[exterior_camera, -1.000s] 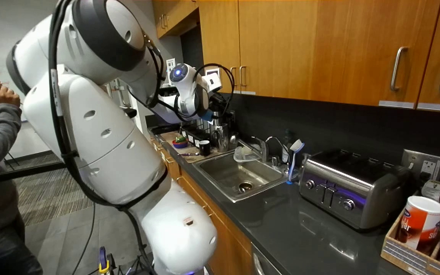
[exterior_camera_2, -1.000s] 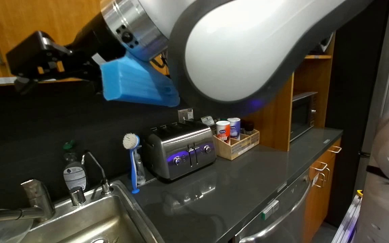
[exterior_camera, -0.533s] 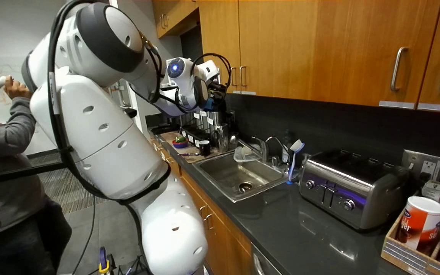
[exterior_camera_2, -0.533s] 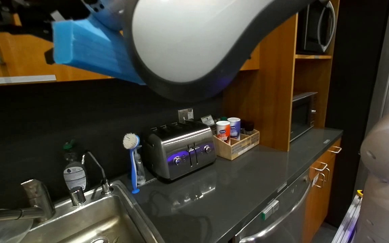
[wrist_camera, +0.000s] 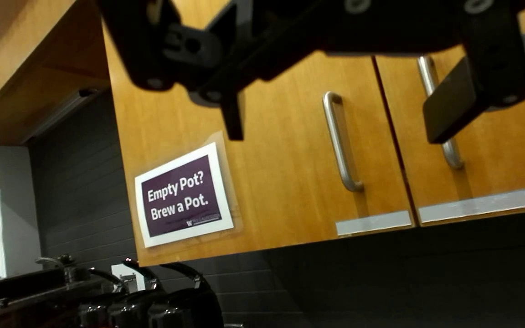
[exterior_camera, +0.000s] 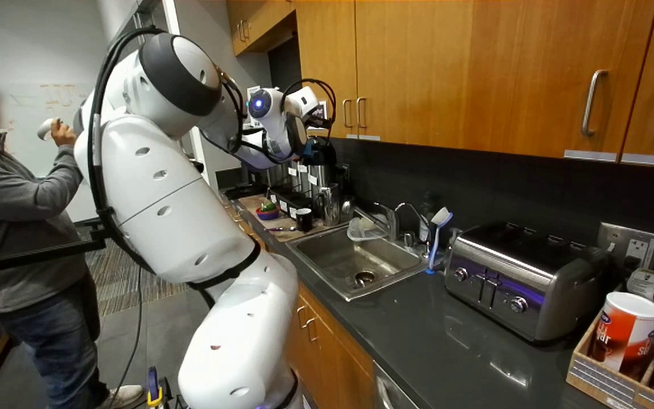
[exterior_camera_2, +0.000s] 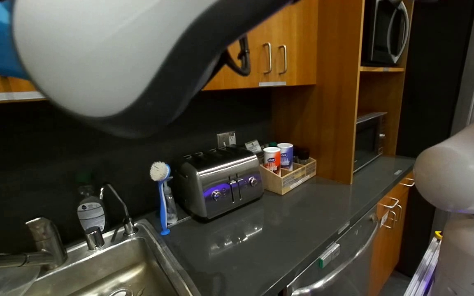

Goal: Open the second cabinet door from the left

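Two shut wooden doors hang side by side in the wrist view: the left cabinet door [wrist_camera: 280,182] with a purple sign, and the cabinet door right of it [wrist_camera: 508,168]. The left door's metal handle [wrist_camera: 340,146] shows between my fingers, apart from them. The right door's handle [wrist_camera: 453,155] is partly hidden behind the right finger [wrist_camera: 454,105]. My gripper [wrist_camera: 340,120] is open and empty, in front of the doors. Both handles also show in an exterior view, the left handle [exterior_camera: 346,113] and the right handle [exterior_camera: 361,112]. There my gripper is mostly hidden behind the wrist.
Dark coffee pots [wrist_camera: 185,305] stand below the left door. A sink [exterior_camera: 361,261], a brush [exterior_camera: 439,238] and a toaster [exterior_camera: 525,278] line the counter. A wooden box [exterior_camera_2: 288,181] holds canisters. A person [exterior_camera: 26,199] stands behind the arm.
In an exterior view the gripper has moved left and up, out of the frame. The arm's upper links have shifted right and down in an exterior view. The doors have not moved.
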Motion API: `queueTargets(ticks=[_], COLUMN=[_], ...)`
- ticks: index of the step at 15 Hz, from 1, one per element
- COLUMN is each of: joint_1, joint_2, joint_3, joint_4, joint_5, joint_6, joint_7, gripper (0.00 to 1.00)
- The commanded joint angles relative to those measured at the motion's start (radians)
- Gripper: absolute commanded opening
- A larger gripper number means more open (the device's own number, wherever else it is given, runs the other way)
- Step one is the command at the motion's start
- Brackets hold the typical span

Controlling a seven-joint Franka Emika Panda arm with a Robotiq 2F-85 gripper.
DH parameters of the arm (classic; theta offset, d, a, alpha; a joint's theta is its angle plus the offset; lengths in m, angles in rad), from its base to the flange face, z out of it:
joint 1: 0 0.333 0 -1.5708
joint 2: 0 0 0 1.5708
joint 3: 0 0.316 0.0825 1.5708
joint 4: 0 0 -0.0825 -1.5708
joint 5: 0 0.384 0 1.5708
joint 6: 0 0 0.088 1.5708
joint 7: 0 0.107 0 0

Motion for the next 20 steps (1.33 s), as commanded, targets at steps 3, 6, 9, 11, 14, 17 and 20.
queueTargets(ticks=[3,6,9,11,14,17,20], joint_1=[-0.409,-0.551,-0.550,-0.602,-0.614,-0.614,-0.614], joint_2=[-0.296,-0.461,-0.449,-0.532,-0.569,-0.569,-0.569], joint_3=[0.298,0.304,0.309,0.285,0.275,0.271,0.269], joint_4=[0.270,0.438,0.419,0.490,0.517,0.523,0.523], joint_5=[0.147,0.251,0.265,0.283,0.286,0.285,0.285], joint_6=[-0.044,-0.116,-0.136,-0.182,-0.192,-0.194,-0.195], joint_7=[0.165,0.188,0.162,0.203,0.224,0.225,0.225], gripper=[1.00,1.00,1.00,1.00,1.00,1.00,1.00])
